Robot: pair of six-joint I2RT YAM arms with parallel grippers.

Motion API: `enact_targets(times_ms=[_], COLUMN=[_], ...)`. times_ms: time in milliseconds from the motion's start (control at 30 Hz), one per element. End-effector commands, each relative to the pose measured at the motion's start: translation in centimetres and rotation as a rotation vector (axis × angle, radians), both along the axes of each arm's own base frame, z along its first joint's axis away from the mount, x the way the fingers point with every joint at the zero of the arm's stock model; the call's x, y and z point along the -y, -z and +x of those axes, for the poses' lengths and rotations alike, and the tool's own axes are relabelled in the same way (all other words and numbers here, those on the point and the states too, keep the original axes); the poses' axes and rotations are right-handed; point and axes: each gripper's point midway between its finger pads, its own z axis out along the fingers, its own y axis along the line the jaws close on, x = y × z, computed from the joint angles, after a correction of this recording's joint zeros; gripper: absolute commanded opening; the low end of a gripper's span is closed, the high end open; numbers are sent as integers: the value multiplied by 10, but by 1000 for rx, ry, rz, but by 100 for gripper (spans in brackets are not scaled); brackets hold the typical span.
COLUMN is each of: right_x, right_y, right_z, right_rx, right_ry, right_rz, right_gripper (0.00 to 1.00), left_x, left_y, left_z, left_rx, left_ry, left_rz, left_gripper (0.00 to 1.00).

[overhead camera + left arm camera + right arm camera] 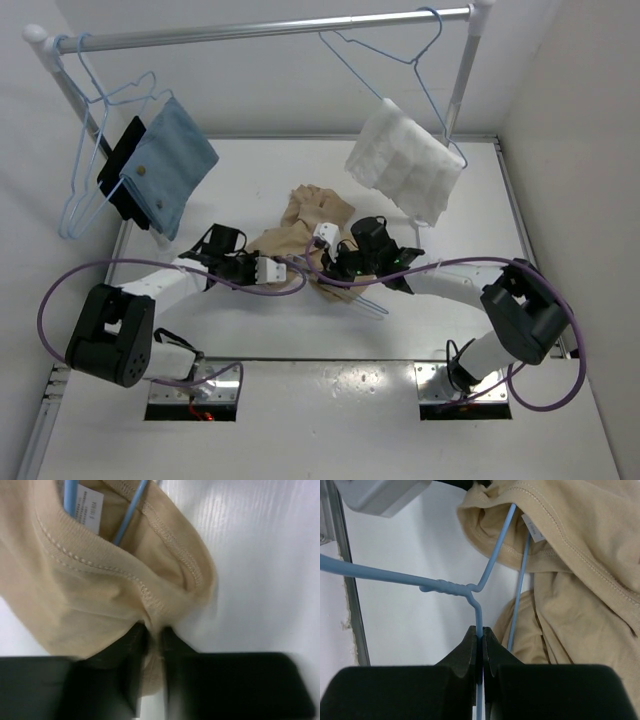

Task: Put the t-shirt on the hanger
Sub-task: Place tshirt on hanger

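Observation:
The tan t-shirt lies bunched on the white table between my two grippers. My left gripper is shut on a fold of the t-shirt's edge near the neck opening; the fabric is pinched between the fingers. My right gripper is shut on one arm of the pale-blue hanger, just below its twisted neck. The other arm of the hanger runs into the t-shirt's collar, past the white label. Blue wire also shows inside the collar in the left wrist view.
A metal rail spans the back. Spare blue hangers and a light-blue cloth hang at its left, and a white ribbed cloth on a hanger at its right. The table's metal edge is close by.

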Motion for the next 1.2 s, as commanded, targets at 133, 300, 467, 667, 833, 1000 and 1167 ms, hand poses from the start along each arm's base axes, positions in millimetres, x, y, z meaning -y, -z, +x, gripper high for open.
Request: enact_targets(times_ms=[133,300,467,667,833,1000,1167], right_x=[-17,-12,-1,3,-10,-23,-26], right_y=[-27,-22,-18,-25,-54,-81,-79], right_z=[10,6,-1,2,13,19,17], right_rx=[44,41,45,82,123,173,186], right_ry=[-26,-65,-94,-82,-45,-34,-23], right_rz=[60,8,-52,-61,30,113,116], right_gripper=[0,0,0,0,0,0,0], left_x=[8,11,17,42,46,54,71], left_y=[-5,-42,-86,-113,-108,-113,-133], left_z=[7,26,35,18,10,5,18], left_rx=[31,44,64,6,4,-5,17], left_ry=[-23,-115,-104,16,92,138,99], left_rz=[-24,-98,-145,-254,-221,-230,-297], left_gripper=[0,0,0,0,0,0,0])
